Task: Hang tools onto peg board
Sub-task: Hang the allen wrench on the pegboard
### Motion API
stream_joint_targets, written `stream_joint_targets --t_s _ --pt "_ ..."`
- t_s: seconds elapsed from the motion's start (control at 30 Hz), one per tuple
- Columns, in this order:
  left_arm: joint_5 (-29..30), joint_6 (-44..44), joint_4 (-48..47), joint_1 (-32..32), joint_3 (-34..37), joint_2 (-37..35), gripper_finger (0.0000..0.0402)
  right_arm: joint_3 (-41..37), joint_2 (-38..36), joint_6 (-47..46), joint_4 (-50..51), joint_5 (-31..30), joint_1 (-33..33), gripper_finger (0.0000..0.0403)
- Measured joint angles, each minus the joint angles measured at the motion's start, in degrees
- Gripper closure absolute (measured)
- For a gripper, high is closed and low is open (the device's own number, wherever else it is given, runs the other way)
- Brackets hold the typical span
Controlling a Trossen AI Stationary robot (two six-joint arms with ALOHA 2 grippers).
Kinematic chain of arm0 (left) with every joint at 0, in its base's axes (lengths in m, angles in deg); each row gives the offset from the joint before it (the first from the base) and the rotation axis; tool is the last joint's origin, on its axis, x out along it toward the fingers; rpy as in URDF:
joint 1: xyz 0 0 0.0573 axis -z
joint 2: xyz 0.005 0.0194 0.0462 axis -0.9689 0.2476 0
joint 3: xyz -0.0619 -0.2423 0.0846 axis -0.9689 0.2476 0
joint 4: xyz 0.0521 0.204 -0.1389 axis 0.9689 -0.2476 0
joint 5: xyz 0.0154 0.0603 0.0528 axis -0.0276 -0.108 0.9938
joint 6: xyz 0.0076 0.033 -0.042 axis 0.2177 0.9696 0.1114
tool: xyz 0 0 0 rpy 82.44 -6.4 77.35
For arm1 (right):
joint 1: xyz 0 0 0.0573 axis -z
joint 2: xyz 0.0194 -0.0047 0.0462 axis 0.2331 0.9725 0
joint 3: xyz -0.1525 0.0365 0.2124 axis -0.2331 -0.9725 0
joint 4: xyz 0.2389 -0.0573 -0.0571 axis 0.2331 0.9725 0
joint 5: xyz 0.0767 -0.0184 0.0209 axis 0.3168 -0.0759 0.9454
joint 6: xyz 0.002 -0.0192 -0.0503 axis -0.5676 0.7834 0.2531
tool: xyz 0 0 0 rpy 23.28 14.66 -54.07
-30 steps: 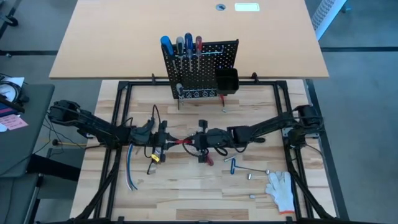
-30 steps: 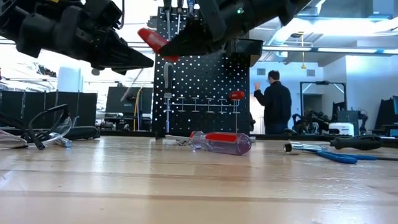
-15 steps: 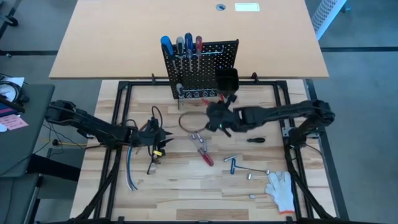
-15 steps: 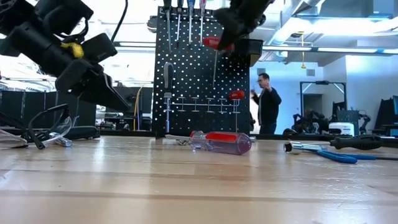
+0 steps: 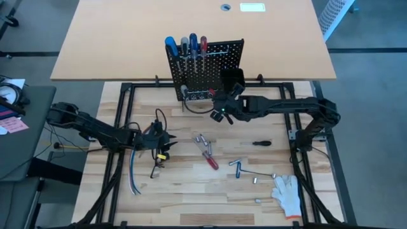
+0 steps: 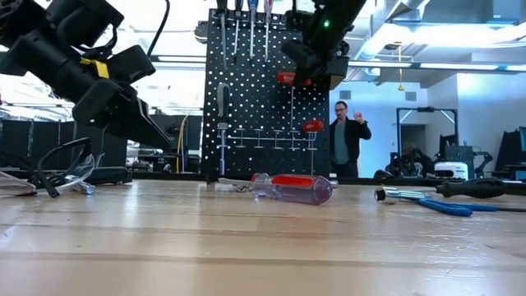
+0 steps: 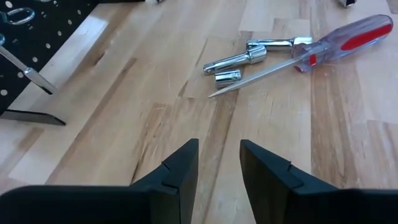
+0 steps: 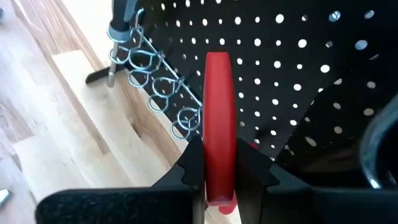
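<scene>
Your right end effector (image 8: 219, 171) is clamped on a red-handled screwdriver (image 8: 217, 155), raised off the tabletop (image 5: 191, 184) and right up against the face of the peg board (image 8: 298, 81). A row of wire ring holders (image 8: 163, 99) runs along the board just beside the red handle, and the black bin (image 5: 231, 81) sits close beside this end effector.

Your left end effector (image 7: 217, 168) hangs empty above the tabletop, fingers (image 7: 180, 171) narrowly parted. Ahead of it lie a clear-handled screwdriver with a red stripe (image 7: 323, 50) and chrome socket pieces (image 7: 239, 61). A white glove (image 5: 287, 193) lies well apart from both.
</scene>
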Motion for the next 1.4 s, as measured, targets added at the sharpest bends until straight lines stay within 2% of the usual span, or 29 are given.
stream_joint_targets --t_s 0.4,0.7,1.4 --pt "0.0 -0.1 0.5 0.4 0.0 0.0 0.029 0.0 0.2 -1.4 0.4 1.1 0.5 0.0353" --pt "-0.1 -0.1 0.5 0.4 0.0 0.0 0.029 0.0 3.7 -0.2 0.3 -1.5 0.3 0.0353" --pt "-0.4 -0.1 0.5 0.4 0.0 0.0 0.029 0.0 3.4 -2.0 -0.1 1.6 1.5 0.0341"
